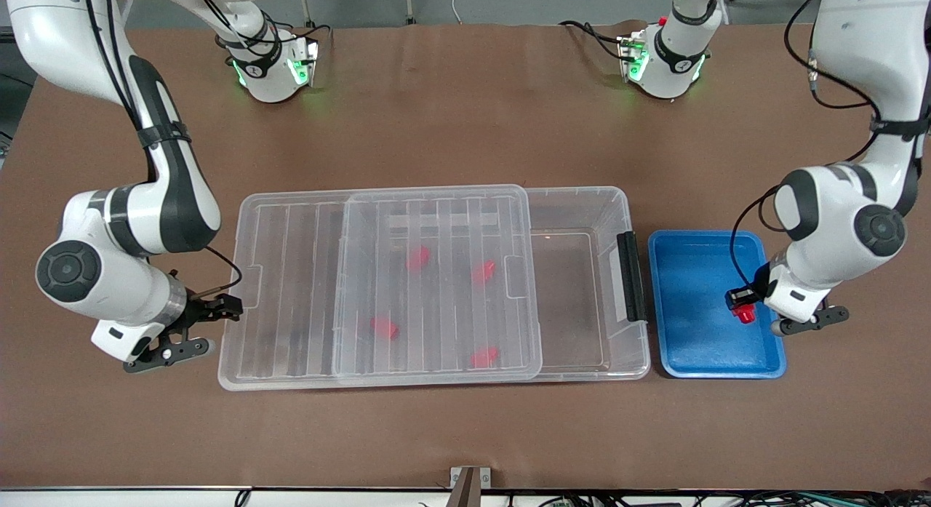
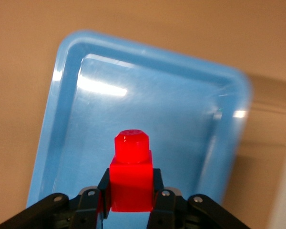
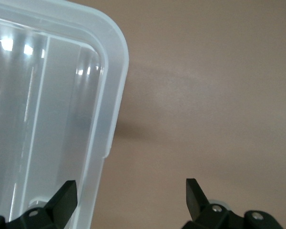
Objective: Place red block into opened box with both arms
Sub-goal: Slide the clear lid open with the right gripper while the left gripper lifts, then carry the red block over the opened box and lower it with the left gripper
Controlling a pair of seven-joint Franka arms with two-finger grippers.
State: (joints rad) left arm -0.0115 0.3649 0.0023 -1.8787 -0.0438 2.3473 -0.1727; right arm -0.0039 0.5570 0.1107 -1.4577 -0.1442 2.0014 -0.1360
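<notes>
Red block [image 2: 130,179] pinched tight in left gripper [image 1: 743,308], over blue tray [image 1: 691,347], stub pointing away from fingers. Right gripper [image 1: 218,309] spread wide, holding nothing, at lid [image 1: 291,289] edge toward right arm's end. Lid slid partway across clear box [image 1: 582,274]; four red pieces [image 1: 417,257] visible under it.

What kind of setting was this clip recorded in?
Most likely a robotics lab bench set up for two-arm manipulation trials. Two white arms are mounted along one edge of a brown-covered table with cables trailing from them, and the only props are a clear box, a blue tray and small red blocks.
</notes>
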